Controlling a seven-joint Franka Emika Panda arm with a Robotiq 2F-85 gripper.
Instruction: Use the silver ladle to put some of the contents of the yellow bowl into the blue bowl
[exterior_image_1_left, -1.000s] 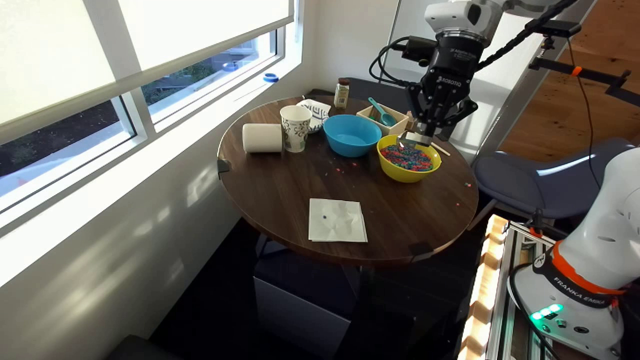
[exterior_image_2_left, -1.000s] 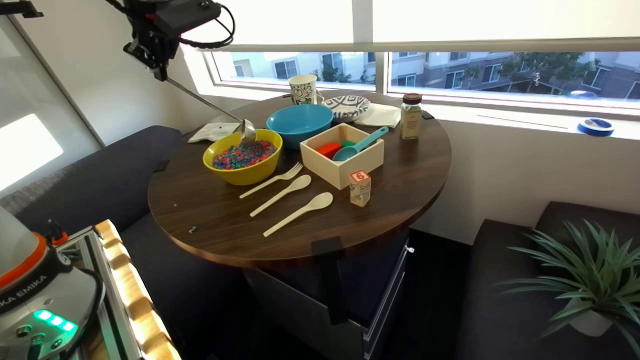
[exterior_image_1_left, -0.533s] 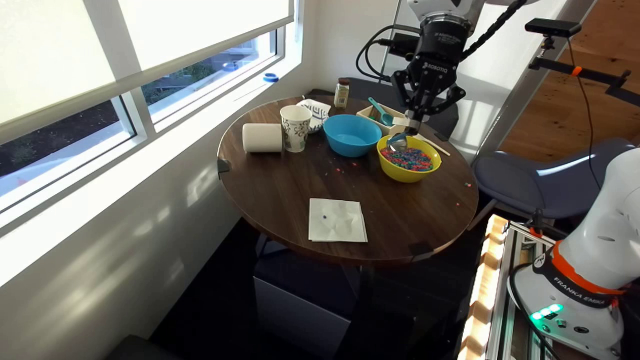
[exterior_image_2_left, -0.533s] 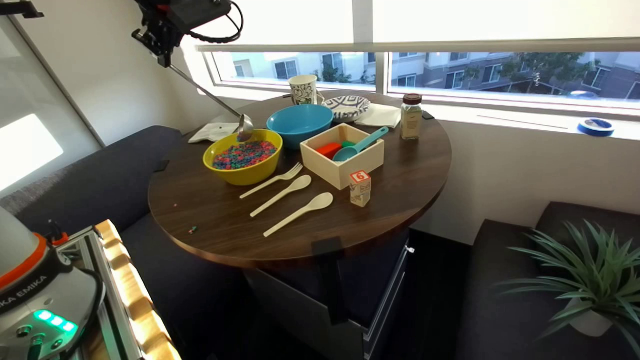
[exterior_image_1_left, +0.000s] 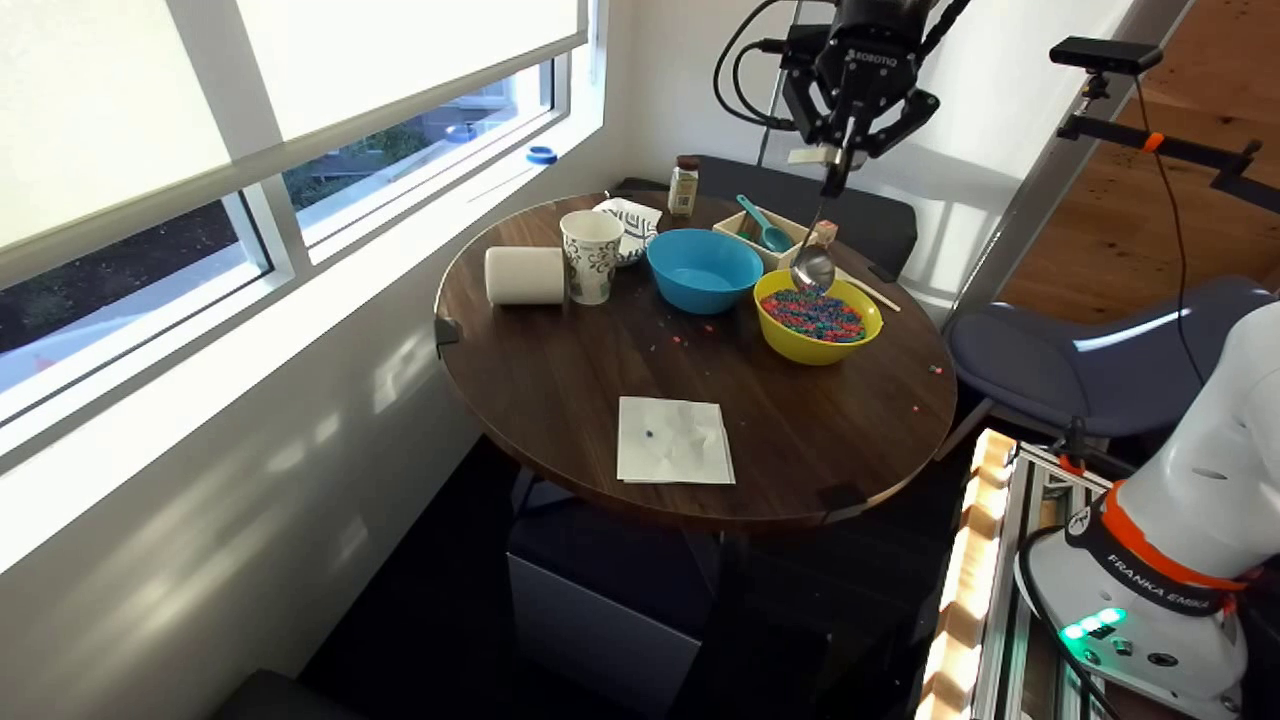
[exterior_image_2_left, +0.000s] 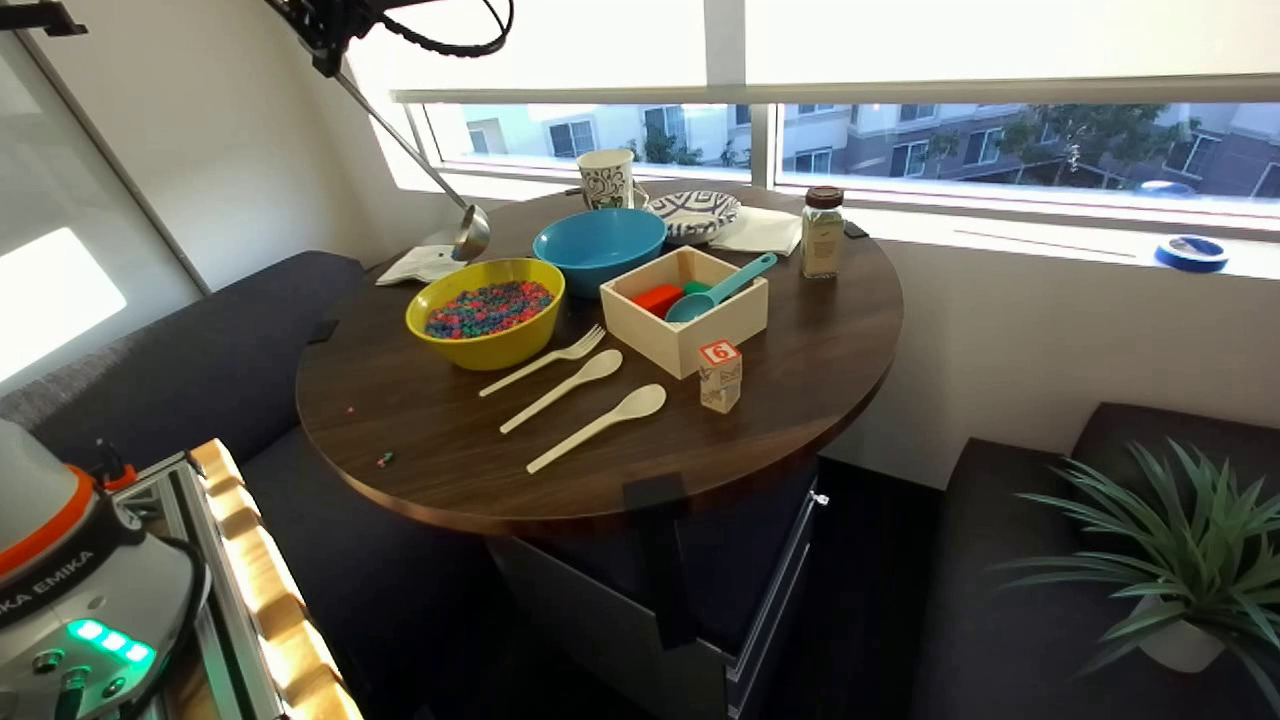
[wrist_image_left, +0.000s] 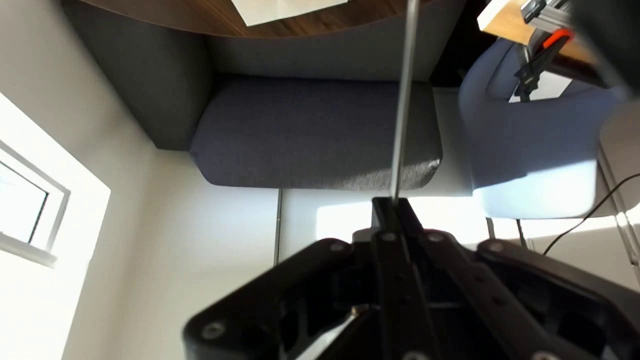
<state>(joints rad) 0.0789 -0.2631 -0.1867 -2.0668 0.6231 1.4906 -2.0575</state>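
The silver ladle (exterior_image_1_left: 812, 270) hangs from my gripper (exterior_image_1_left: 836, 180), its scoop above the yellow bowl's rim and clear of the contents. It also shows in an exterior view (exterior_image_2_left: 472, 235), and its handle in the wrist view (wrist_image_left: 404, 100). My gripper (wrist_image_left: 395, 202) is shut on the top of the handle. The scoop's inside is not clear, so I cannot tell if it holds pieces. The yellow bowl (exterior_image_1_left: 800, 347) holds the contents (exterior_image_1_left: 815, 315), small pink, purple and teal pieces. The blue bowl (exterior_image_1_left: 703, 292) stands beside it with no pieces visible inside.
A wooden box (exterior_image_2_left: 650, 345) with a teal scoop stands near both bowls. Plastic cutlery (exterior_image_2_left: 600, 428), a block (exterior_image_2_left: 720, 380), a spice jar (exterior_image_2_left: 822, 240), paper cups (exterior_image_1_left: 590, 265), a plate (exterior_image_2_left: 695, 212) and napkins (exterior_image_1_left: 675, 440) lie around. Stray pieces (exterior_image_2_left: 386, 460) dot the table.
My gripper has risen with the ladle. The scoop has come up out of the contents to above the yellow bowl's rim, and the handle hangs more steeply. The bowls have not moved.
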